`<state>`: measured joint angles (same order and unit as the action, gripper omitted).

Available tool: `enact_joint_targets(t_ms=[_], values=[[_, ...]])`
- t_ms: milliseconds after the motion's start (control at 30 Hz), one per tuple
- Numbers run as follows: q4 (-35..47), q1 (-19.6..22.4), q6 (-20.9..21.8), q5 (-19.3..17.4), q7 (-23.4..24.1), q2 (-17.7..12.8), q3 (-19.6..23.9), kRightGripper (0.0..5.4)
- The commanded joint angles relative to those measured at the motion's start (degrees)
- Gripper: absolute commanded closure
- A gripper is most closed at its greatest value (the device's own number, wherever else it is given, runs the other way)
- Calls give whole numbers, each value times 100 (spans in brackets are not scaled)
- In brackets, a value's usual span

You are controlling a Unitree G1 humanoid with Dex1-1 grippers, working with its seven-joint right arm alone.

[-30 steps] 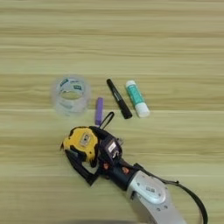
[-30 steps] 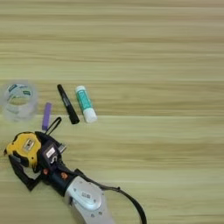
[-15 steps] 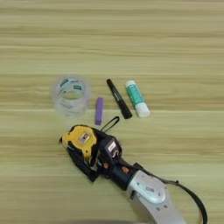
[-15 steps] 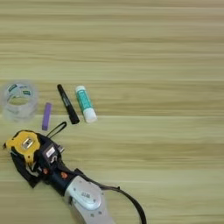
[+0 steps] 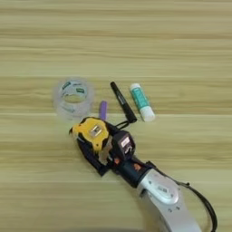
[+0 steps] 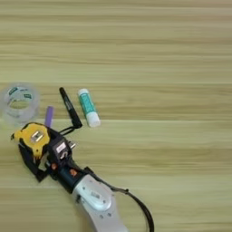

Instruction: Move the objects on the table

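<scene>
Purple stick [image 5: 103,110] partly behind tape measure [image 5: 92,132]

Stereo head pair, looking steeply down on table [image 5: 181,54]; views overlap, offset sideways.

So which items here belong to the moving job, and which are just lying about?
In the job: yellow tape measure, at the right gripper.

Lying about: clear tape roll; purple stick; black marker; glue stick.

right gripper [image 5: 100,149] jaws around yellow tape measure [image 5: 92,132], clear tape roll [image 5: 73,97] nearby
</scene>
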<state>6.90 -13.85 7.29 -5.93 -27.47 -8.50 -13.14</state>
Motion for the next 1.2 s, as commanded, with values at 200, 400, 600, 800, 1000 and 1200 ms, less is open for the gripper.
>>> enact_joint_targets(t_ms=[200, 400, 600, 800, 1000, 1200], values=[[484, 816, -51, -368, 473, -103, 1047, 125], [1, 1286, -52, -460, 887, -278, 1917, 125], [-678, 1655, 38, -390, 1228, -465, 2490, 125], [-1348, 1938, 108, -324, 1603, -636, 2930, 125], [-2045, 2141, 191, -212, 1774, -769, 3069, 125], [-2848, 2320, 182, -180, 1698, -762, 2986, 125]])
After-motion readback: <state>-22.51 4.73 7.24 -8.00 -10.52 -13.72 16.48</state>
